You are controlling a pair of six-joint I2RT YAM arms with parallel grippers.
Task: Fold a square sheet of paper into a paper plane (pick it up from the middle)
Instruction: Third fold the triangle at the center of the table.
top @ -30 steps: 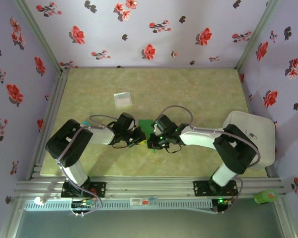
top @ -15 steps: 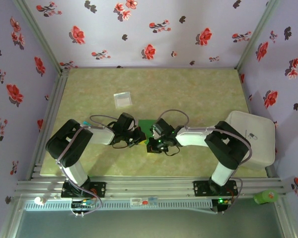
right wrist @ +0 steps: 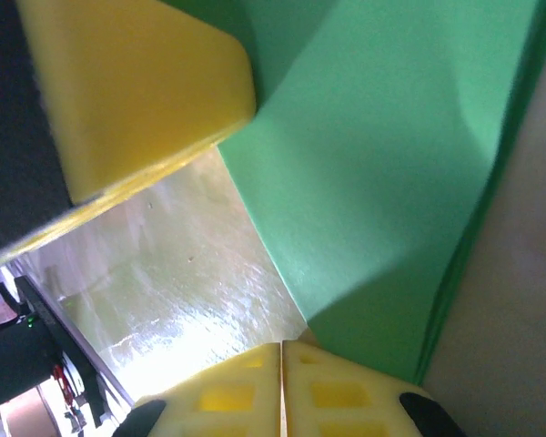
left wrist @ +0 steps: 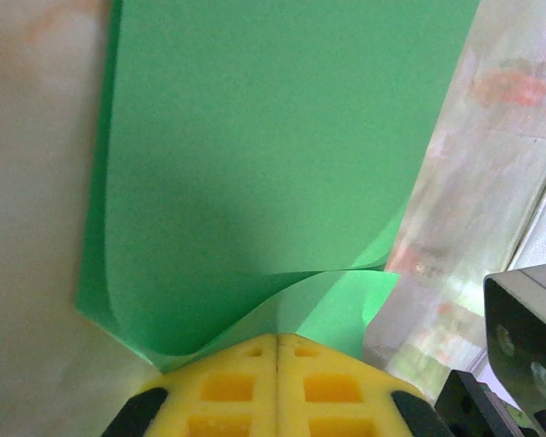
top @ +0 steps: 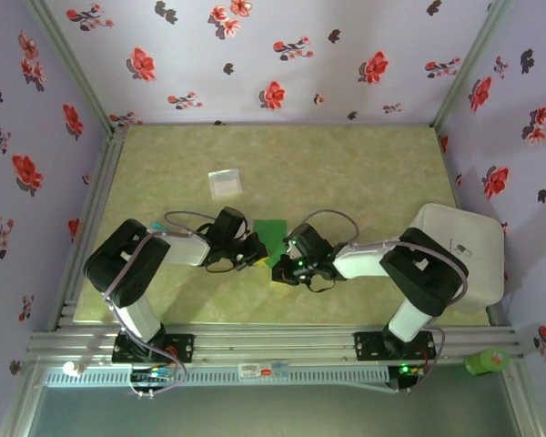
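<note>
A: Position of the green paper (top: pixel 271 237)?

B: Lies mid-table, flat but for one near corner, curled upward.

A: Left gripper (left wrist: pixel 277 339)?

B: Pinches that curled corner, yellow pads tight together.

A: Right gripper (right wrist: pixel 281 349)?

B: Pressed together too, empty, at the sheet's edge just beside the left one.

A: Anything else?

B: Pale square packet (top: pixel 225 183), well apart, farther back on the left.

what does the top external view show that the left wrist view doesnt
Top view gives the layout: the pale packet lying apart on the table, and the white box at the right. Left wrist view gives the detail: the left claw shut on the green sheet, which is doubled over, its layers meeting at the pinch. Both show the green sheet and the table.
</note>
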